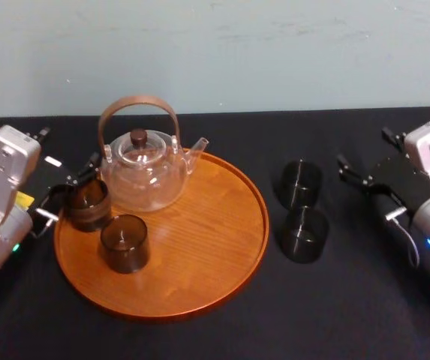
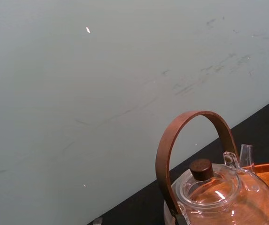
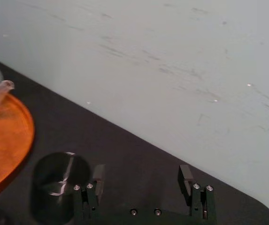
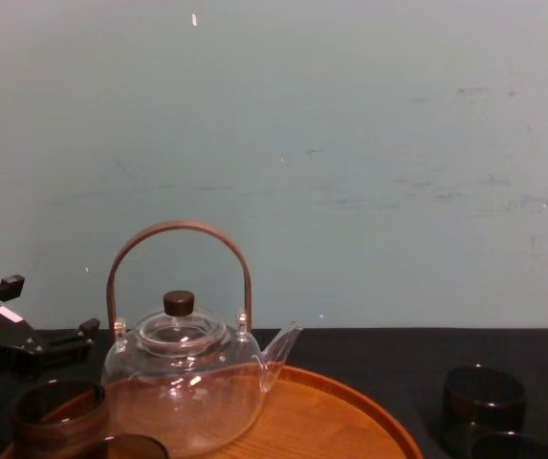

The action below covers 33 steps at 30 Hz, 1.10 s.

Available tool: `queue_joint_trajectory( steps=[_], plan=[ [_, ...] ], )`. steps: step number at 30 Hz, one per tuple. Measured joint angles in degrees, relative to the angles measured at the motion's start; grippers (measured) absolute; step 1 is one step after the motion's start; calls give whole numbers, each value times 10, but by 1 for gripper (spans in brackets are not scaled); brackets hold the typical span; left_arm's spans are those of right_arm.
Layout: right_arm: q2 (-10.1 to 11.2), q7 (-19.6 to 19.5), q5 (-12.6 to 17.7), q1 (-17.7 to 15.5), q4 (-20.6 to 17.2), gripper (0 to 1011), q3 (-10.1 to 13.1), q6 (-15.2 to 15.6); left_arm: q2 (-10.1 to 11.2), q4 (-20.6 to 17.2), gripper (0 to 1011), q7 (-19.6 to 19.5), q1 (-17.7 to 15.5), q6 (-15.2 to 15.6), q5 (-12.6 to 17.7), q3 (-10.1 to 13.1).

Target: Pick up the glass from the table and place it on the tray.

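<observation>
Where the black table [image 1: 335, 300] meets a pale wall [image 1: 275, 52], right gripper [image 3: 142, 171]'s fingers [image 3: 186, 180] gape empty; left gripper [image 1: 70, 187] edges the tray [image 1: 199, 247].

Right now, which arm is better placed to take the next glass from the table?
Right. The far glass and near glass stand on the table right of the tray, close to the open right gripper. The left gripper sits at the tray's left rim, across from them.
</observation>
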Motion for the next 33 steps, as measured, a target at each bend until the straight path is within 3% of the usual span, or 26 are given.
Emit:
queue_joint_trajectory(
  steps=[13,20,25,33],
  plan=[
    [64,45,26,-106,-118,1003,44,-12,0,0,1001,0,0,0,0,0],
    [87,66,46,-162,-165,1002,63,-23,0,0,1001,0,0,0,0,0],
    [95,86,56,-192,-188,1002,69,-28,0,0,1002,0,0,0,0,0],
    [95,115,63,-207,-200,1002,69,-25,0,0,1001,0,0,0,0,0]
  ],
)
